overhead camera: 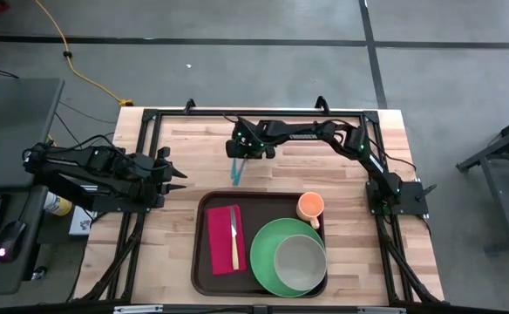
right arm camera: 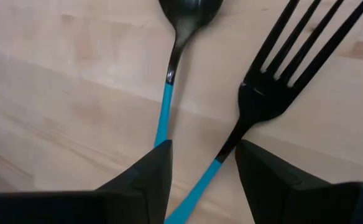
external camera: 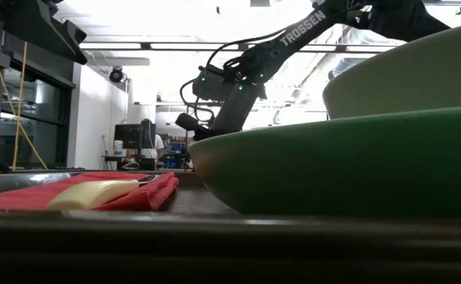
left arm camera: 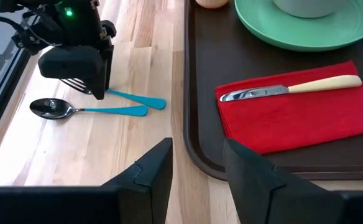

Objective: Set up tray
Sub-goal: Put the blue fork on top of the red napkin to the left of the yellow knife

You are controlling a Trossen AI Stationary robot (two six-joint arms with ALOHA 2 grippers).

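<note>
The dark brown tray lies at the table's near middle. It holds a red napkin with a cream-handled knife on top, a green plate carrying a pale bowl, and an orange cup. A teal-handled black fork and spoon lie flat on the wood beyond the tray's far left corner. My right gripper is open and low over them, one finger on each side of the fork's handle. My left gripper is open, in the air near the tray's far left corner.
Bare wood lies left of the tray and along the far edge. A black frame runs around the table. The spoon's handle lies close beside the fork's handle. In the low view the plate fills the foreground.
</note>
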